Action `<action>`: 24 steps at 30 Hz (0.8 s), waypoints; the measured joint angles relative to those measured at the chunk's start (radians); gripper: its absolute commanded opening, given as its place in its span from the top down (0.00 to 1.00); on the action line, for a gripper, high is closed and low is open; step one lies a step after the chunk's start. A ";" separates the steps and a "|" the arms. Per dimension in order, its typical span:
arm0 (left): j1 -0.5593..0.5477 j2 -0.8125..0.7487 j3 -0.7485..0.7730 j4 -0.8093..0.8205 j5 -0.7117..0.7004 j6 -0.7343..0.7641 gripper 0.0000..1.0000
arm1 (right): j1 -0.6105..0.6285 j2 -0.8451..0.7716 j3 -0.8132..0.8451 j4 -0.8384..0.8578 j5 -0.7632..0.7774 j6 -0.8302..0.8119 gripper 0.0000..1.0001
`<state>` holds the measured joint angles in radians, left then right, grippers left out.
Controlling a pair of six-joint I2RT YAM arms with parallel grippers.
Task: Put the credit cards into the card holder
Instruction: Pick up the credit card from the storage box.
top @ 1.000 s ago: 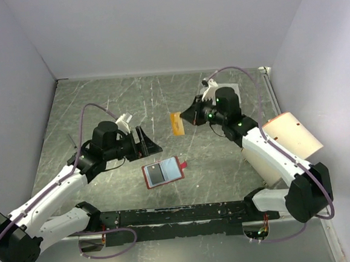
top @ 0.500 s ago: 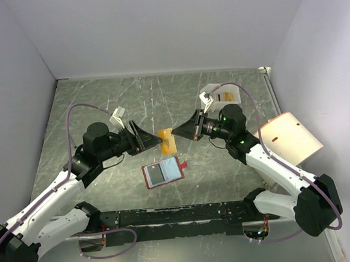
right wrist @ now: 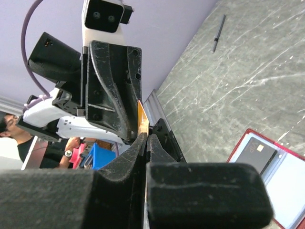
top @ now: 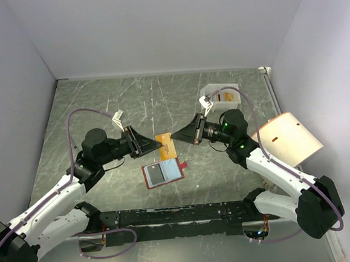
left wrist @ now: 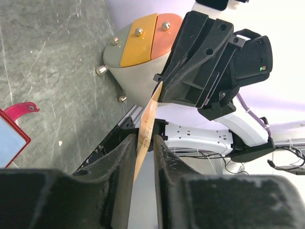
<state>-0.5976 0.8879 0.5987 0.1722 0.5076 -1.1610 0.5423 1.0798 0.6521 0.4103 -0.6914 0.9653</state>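
An orange credit card (top: pixel 165 143) hangs edge-on in the air above the table's middle, pinched by my right gripper (top: pixel 175 137), which is shut on its right end. My left gripper (top: pixel 158 143) reaches in from the left. In the left wrist view the card (left wrist: pixel 148 117) stands between my left gripper's (left wrist: pixel 145 138) narrowly parted jaws, with a gap still visible beside it. The red card holder (top: pixel 163 172) lies open on the table just below, a dark card (right wrist: pixel 255 152) in its pocket.
A white open box (top: pixel 220 94) with more cards stands at the back right. A pale round-cornered object (top: pixel 291 137) with orange and yellow panels sits at the right edge. A thin pen (right wrist: pixel 218 32) lies on the table at the far left.
My right gripper carried the orange card left and down towards the middle. My left gripper swung in to meet it, and its jaws narrowed around the card's left end.
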 measured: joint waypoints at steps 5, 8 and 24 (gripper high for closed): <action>0.000 0.000 -0.051 0.049 0.022 -0.028 0.93 | 0.018 0.003 -0.026 0.014 0.006 0.015 1.00; 0.000 -0.003 -0.051 0.042 0.024 -0.023 0.93 | 0.022 0.012 -0.034 -0.004 0.023 0.010 0.84; 0.001 0.051 -0.064 -0.204 -0.086 0.109 0.93 | 0.030 0.066 -0.016 -0.363 0.331 -0.266 0.43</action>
<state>-0.5968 0.9394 0.5350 -0.0315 0.4213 -1.0515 0.5724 1.1458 0.6357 0.0475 -0.3607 0.6998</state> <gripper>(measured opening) 0.076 0.572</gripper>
